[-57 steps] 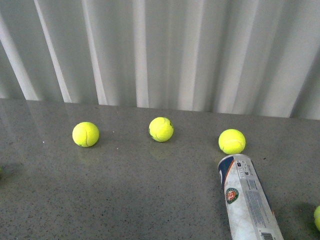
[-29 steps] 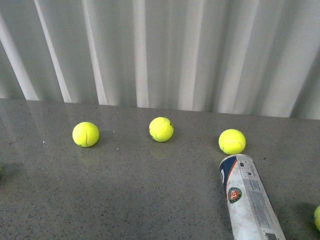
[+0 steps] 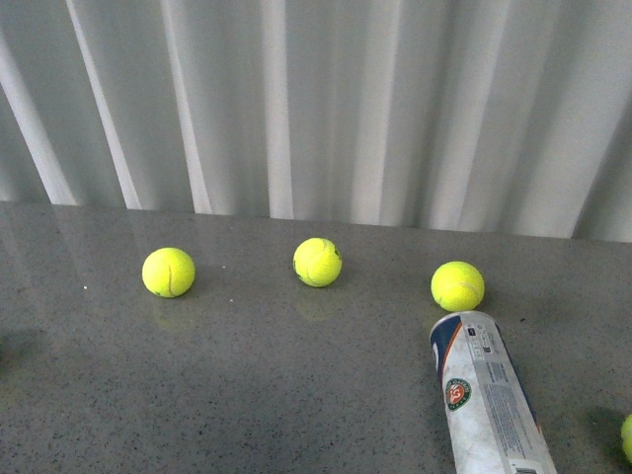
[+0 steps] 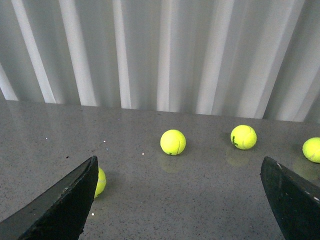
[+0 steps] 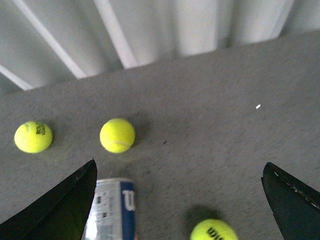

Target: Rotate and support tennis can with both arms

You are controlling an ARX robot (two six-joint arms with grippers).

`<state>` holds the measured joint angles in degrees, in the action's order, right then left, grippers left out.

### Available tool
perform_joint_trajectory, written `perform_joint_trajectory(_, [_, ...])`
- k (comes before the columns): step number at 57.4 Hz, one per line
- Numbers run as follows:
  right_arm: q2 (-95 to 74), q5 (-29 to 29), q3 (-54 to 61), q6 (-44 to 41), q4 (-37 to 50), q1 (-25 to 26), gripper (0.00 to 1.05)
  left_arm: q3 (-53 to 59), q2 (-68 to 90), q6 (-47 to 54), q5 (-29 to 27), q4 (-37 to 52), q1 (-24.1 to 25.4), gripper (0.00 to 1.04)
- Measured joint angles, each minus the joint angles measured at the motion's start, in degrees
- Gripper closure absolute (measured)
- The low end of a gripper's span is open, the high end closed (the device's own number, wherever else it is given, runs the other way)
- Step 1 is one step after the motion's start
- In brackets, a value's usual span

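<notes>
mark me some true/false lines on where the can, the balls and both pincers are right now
1. The tennis can lies on its side on the table. True.
2. The left pincer is shut. False: its fingers are spread wide and hold nothing.
3. In the front view, three tennis balls sit in a row beyond the can. True.
4. The right pincer is clamped on the can. False: it is open, and the can lies unheld on the table, with its end showing next to one finger.
</notes>
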<state>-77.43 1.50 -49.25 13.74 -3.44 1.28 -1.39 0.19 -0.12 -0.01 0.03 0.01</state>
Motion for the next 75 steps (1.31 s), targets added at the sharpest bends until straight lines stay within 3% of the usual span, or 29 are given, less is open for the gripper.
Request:
perform_joint_trajectory(8, [-10.71,-2.38,-6.80,6.14,-10.56,-7.08,0.07,0.02,0.00,0.00,0.00,0.00,0.00,0.07])
perform_joint_trajectory(20, [-17.75,-2.45,-4.31,9.70,-11.15,-13.84,0.07,0.00,0.00,0.00,-0.02,0.00,0.00,0.07])
perform_joint_trajectory(39, [-22.77,-4.22,1.84,11.19,-5.60,-14.01,0.07,0.02,0.00,0.00,-0.02,0.00,0.00,0.07])
perform_joint_trajectory(75, [-33.40,-4.83,2.58,8.00,6.60,-12.76,0.07,0.02,0.00,0.00,0.00,0.00,0.00,0.07])
